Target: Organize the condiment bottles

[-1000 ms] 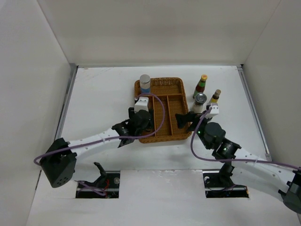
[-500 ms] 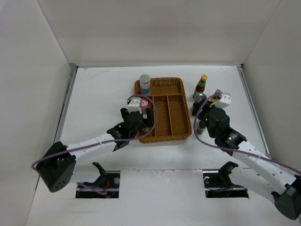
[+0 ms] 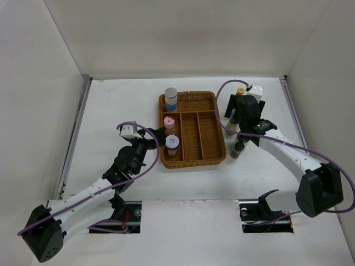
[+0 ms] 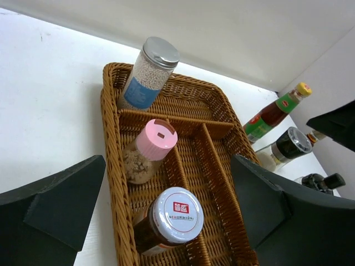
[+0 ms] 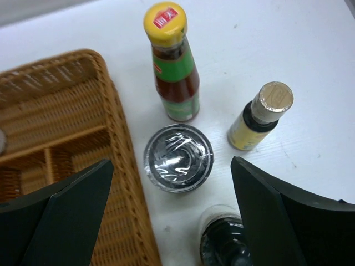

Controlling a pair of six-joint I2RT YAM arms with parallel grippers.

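The wicker tray (image 3: 206, 151) holds three condiment bottles in its left side: a grey-capped blue-label bottle (image 4: 148, 75), a pink-lidded jar (image 4: 148, 149) and a white-lidded red-label jar (image 4: 169, 219). My left gripper (image 4: 166, 221) is open, its fingers wide apart on either side of the white-lidded jar and drawn back from it. To the right of the tray stand a yellow-capped sauce bottle (image 5: 173, 64), a silver-lidded jar (image 5: 178, 158), a small yellow-label bottle (image 5: 259, 116) and a dark bottle (image 5: 226, 244). My right gripper (image 5: 172, 221) hangs open above the silver-lidded jar, holding nothing.
The tray's middle and right compartments (image 3: 209, 130) hold nothing. White walls close in the table on the left, back and right. The right arm's elbow (image 3: 319, 188) reaches along the table's right side.
The left gripper opened, left the white-lidded jar standing in the tray and drew back to the left. The right arm swung toward the back of the table, over the bottles beside the tray.
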